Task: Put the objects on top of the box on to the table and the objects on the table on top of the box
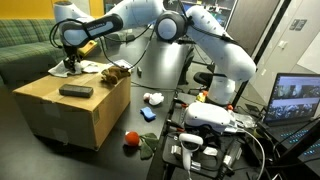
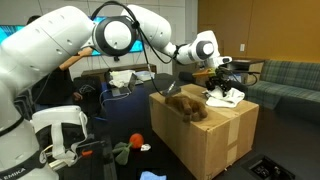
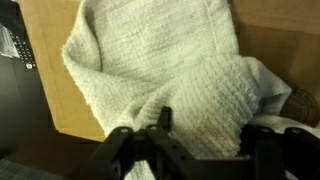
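Note:
A cardboard box (image 1: pixel 70 115) shows in both exterior views, here too (image 2: pixel 215 140). On its top lie a black block (image 1: pixel 75 91), a brown plush toy (image 1: pixel 115 72) (image 2: pixel 185 105) and a crumpled white towel (image 2: pixel 222 97) (image 3: pixel 150 60). My gripper (image 1: pixel 68 68) (image 2: pixel 218 80) is low over the towel at the box's far end. In the wrist view the gripper (image 3: pixel 207 130) is open, with a raised fold of towel between its fingers. On the dark table beside the box lie a red ball (image 1: pixel 131 140), a white object (image 1: pixel 153 99) and a small blue object (image 1: pixel 148 115).
A green item (image 1: pixel 150 145) lies by the red ball. A robot base with cables (image 1: pixel 205 125) and a laptop (image 1: pixel 298 100) stand beside the table. A green couch (image 1: pixel 25 50) is behind the box.

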`<move>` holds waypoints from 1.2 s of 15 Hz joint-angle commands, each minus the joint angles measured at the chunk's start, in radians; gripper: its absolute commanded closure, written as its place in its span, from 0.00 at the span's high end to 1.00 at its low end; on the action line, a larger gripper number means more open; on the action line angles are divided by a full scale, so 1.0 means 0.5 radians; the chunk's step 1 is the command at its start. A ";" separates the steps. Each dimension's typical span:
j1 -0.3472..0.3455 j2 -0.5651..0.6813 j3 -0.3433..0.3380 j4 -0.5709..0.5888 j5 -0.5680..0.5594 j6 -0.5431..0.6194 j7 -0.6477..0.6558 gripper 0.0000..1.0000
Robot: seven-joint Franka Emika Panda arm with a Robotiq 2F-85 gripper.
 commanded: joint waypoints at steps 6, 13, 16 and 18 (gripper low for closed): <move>0.020 -0.116 0.059 -0.005 0.091 -0.213 -0.108 0.04; 0.106 -0.387 0.069 -0.186 0.021 -0.219 0.013 0.04; 0.167 -0.582 0.060 -0.281 0.006 -0.287 0.087 0.04; 0.200 -0.731 0.066 -0.316 0.021 -0.428 0.129 0.04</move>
